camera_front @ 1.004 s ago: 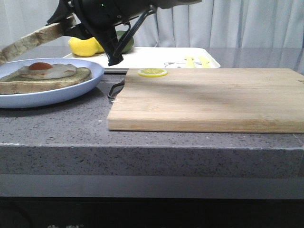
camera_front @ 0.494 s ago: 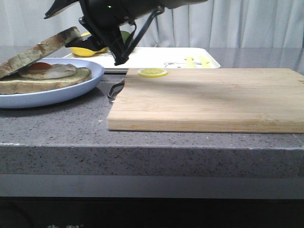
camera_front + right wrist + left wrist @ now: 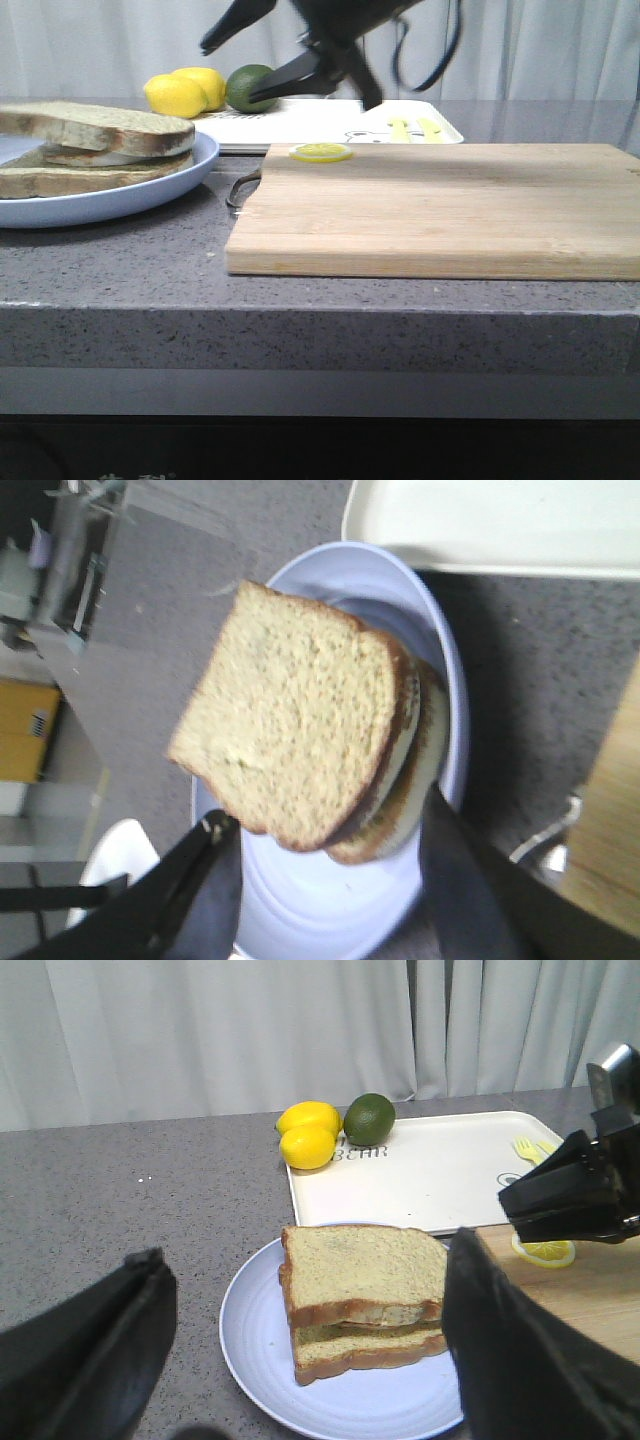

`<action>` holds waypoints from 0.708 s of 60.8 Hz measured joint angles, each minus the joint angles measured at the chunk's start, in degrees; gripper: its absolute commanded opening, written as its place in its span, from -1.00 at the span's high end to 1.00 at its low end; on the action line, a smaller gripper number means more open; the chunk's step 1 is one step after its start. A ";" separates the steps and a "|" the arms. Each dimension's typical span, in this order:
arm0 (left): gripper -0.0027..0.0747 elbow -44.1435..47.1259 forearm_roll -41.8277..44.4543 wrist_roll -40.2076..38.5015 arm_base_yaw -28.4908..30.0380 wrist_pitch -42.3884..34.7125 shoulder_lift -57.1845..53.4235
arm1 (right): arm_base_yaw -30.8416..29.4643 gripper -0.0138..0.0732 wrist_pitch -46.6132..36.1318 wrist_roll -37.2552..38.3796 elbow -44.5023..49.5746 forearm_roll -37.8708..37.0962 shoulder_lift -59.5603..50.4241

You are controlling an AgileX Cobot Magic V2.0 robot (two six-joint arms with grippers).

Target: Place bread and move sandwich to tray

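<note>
Grey countertop, and the bread (image 3: pixel 362 1267) sits atop the sandwich (image 3: pixel 95 150) beyond the right gripper (image 3: pixel 320 875), fingers spread and empty, left gripper (image 3: pixel 300 1360) spread too; tray (image 3: pixel 420 1170) move remains.

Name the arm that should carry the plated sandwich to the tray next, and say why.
Left, probably. The plate with the sandwich sits on the robot's left, and the left gripper is open, facing it. The right gripper, also open, hangs near the tray.
</note>
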 measured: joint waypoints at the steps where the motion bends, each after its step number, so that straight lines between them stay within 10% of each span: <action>1: -0.48 0.00 0.00 0.00 0.00 0.00 0.00 | -0.12 -0.29 0.35 0.47 0.00 -1.75 -0.63; 21: -0.48 0.00 0.00 0.00 0.00 -1.32 0.00 | -0.21 -0.29 8.91 12.79 1.38 -41.80 -21.96; 43: -0.48 0.00 0.00 0.00 0.00 -1.80 0.00 | -0.21 -0.29 2.60 14.09 23.76 -51.63 -56.07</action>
